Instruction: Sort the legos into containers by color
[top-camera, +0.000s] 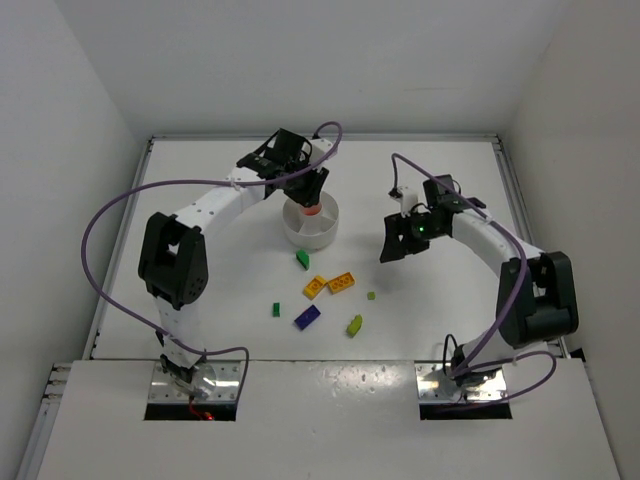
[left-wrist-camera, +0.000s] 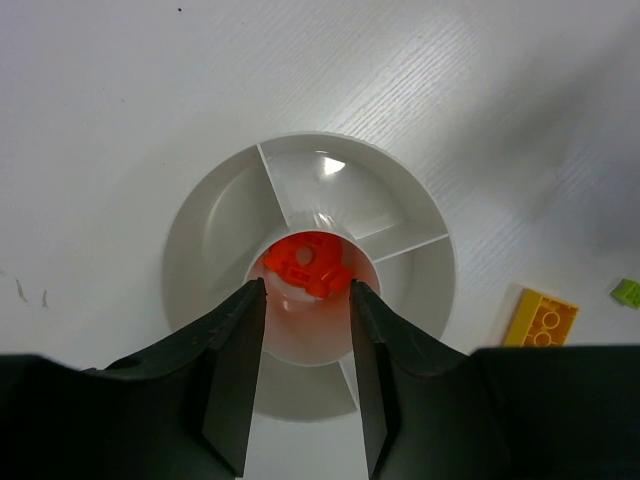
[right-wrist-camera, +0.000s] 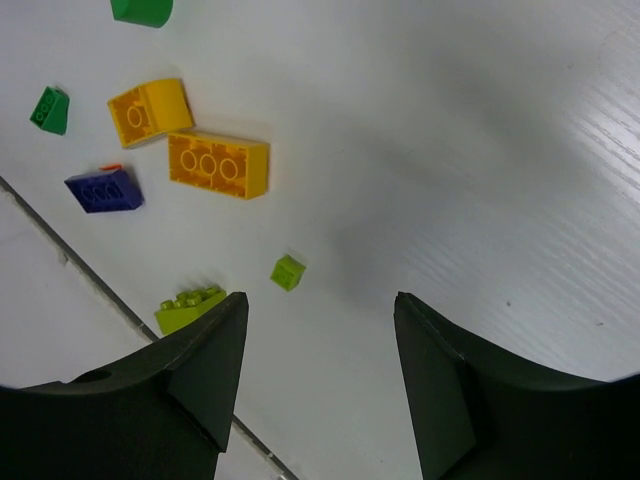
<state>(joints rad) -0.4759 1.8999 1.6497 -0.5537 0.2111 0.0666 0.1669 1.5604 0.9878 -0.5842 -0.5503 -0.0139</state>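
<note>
Status: left jaws hang over the dish (left-wrist-camera: 205, 235) with their tips just above its centre well (left-wrist-camera: 305, 332). They are spread a little and pinch nothing. A red piece (left-wrist-camera: 308, 262) lies in that well, visible in the gap between the tips and, as far as I can tell, clear of both. I see nothing in the wedge sections that are in view.

Right jaws stand wide apart and empty above bare worktop (right-wrist-camera: 480, 150), to the right of the loose legos.

Remaining stock: seven legos lie on the worktop between the dish and the arm bases. They are a long yellow brick (right-wrist-camera: 218, 165), a yellow slope (right-wrist-camera: 150, 108) just beside it (contact not determinable), a purple slope (right-wrist-camera: 103, 190), a lime brick (right-wrist-camera: 190, 305), a lime bit (right-wrist-camera: 288, 272), a green bit (right-wrist-camera: 48, 108) and a dark green piece (top-camera: 302, 259) nearest the dish.

Handling assessment: I judge these to be hard, light, smooth plastic. They should not crush, but will likely skid on the worktop, and could squirt out if pinched on a sloped face or a corner.
- Long brick: I would take it across its two long flat sides, at mid-length.
- Slopes: across the parallel side faces, never the ramp.
- Bits: they sit low, so the jaws must reach the worktop with the bit centred between them.
- Yellow pair: crowded, so the outer one offers the cleaner approach.
</note>
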